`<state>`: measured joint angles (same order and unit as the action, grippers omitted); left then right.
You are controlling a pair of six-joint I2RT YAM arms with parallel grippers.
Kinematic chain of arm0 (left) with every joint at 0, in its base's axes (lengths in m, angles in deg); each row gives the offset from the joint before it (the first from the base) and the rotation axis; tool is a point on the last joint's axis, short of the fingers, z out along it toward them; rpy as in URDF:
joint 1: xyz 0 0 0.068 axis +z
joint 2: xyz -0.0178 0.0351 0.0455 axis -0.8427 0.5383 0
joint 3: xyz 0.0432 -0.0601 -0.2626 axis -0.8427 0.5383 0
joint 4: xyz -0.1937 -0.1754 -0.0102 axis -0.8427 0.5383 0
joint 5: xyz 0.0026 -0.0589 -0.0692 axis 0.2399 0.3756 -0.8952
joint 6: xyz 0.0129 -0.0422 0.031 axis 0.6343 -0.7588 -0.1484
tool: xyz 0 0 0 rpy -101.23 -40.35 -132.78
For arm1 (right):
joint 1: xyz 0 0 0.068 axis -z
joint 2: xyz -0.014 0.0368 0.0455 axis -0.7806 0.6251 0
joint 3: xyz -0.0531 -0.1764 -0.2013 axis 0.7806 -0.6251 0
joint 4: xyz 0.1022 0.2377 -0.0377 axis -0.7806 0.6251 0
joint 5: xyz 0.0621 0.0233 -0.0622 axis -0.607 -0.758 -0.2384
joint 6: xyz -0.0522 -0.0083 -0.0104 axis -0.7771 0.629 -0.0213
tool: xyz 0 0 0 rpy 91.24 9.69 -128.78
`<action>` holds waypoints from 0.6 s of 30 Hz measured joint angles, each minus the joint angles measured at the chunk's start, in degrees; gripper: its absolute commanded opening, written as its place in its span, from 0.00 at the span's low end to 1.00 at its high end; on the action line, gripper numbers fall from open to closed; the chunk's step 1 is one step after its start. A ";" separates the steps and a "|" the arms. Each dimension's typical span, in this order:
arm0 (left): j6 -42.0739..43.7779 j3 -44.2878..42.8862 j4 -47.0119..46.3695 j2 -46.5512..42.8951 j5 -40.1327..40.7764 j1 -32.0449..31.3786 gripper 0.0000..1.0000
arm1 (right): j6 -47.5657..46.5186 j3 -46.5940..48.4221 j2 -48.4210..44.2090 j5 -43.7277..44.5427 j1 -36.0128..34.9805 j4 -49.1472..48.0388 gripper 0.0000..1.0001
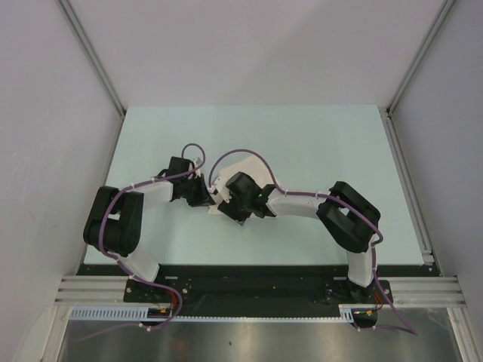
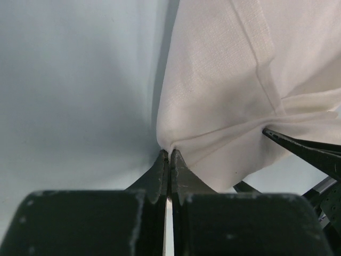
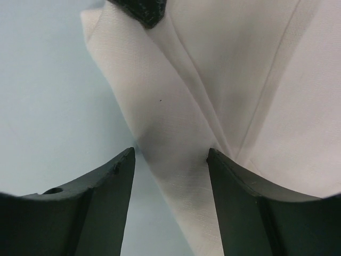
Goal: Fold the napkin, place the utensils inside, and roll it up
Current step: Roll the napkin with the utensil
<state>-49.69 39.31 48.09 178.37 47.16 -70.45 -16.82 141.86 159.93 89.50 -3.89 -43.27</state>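
The white napkin [image 1: 245, 167] lies mid-table, mostly hidden under both arms. In the left wrist view my left gripper [image 2: 169, 153] is shut on a pinched corner of the napkin [image 2: 224, 80], which bunches into creases there. In the top view the left gripper [image 1: 212, 197] sits at the napkin's left edge. My right gripper [image 1: 231, 213] is open, and in the right wrist view [image 3: 170, 154] its jaws straddle a folded strip of the napkin [image 3: 213, 69] without closing on it. The knife is not in view.
The pale green table [image 1: 324, 143] is walled by white panels with metal rails at left, right and back. Purple cables arc over both arms. One right finger [image 2: 306, 151] reaches in close beside my left gripper.
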 measured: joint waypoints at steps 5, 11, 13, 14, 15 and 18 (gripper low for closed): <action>0.35 -0.07 -0.04 0.11 -0.33 0.00 0.00 | 0.00 0.37 0.70 0.70 0.70 -0.66 0.62; 0.39 -0.24 0.09 0.22 -0.37 0.00 0.00 | -0.55 0.17 0.50 1.84 -0.48 -0.72 0.66; 0.39 -0.26 0.04 0.26 -0.42 0.00 0.00 | -1.11 0.22 0.37 2.38 -1.09 -0.33 0.67; 0.39 -0.26 0.04 0.28 -0.44 0.00 0.00 | -1.36 0.22 0.31 2.73 -1.44 -0.15 0.68; 0.39 -0.26 0.02 0.28 -0.48 0.00 0.00 | -1.57 0.26 0.26 2.99 -1.86 0.00 0.68; 0.37 -0.26 0.02 0.28 -0.50 0.00 0.00 | -2.43 0.39 0.26 3.80 -2.34 0.11 0.68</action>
<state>-49.32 39.05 48.12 178.65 46.66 -70.45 -19.24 142.26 160.20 93.30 -6.23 -43.16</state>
